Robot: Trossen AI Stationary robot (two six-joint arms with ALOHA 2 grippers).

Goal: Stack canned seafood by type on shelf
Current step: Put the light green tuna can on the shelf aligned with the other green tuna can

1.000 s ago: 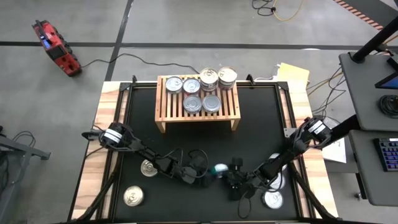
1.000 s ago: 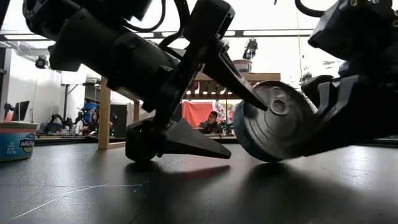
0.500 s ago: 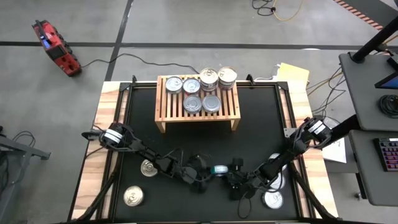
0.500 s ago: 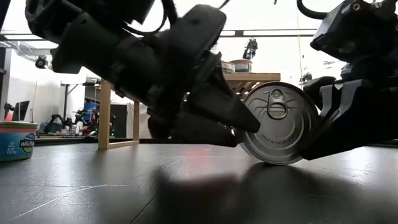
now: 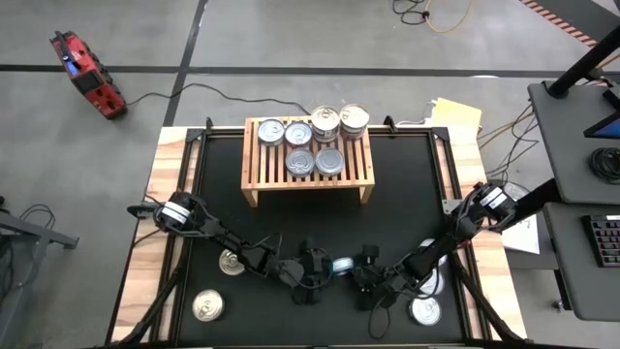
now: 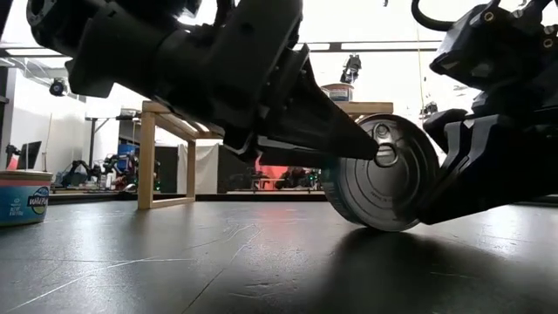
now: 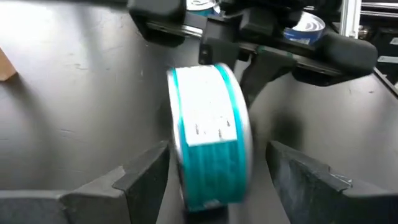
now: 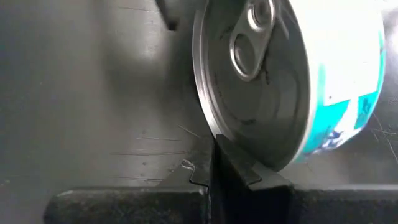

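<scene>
One teal-labelled can (image 5: 341,264) stands on its edge near the table's near edge, between both grippers, its pull-tab lid (image 6: 384,170) facing the near edge. My right gripper (image 5: 356,271) is shut on it from the right. My left gripper (image 5: 325,267) is open and reaches in from the left. Its fingers (image 7: 146,177) stand on either side of the can's flat faces (image 7: 208,137), with gaps showing. The wooden shelf (image 5: 254,165) at the far side carries several cans (image 5: 298,133), two of them stacked pairs (image 5: 326,121). My right gripper pinches the can at its right-hand rim (image 6: 433,174), coming level from the table's right. One finger (image 8: 239,165) lies against the lid side; the can hides the other. The can stands upright on its edge, its lower rim (image 6: 379,228) at the mat.
Loose cans lie on the mat at the near left (image 5: 232,262) (image 5: 207,306) and the near right (image 5: 424,310); a blue-labelled one (image 6: 22,199) shows in the low view. Open mat lies between the shelf and the arms.
My left gripper moved right toward the can and rolled about its axis: its fingers stood one above the other and now straddle the can's flat faces. The can in my right gripper turned from tilted to standing on its edge, lid toward the near edge.
</scene>
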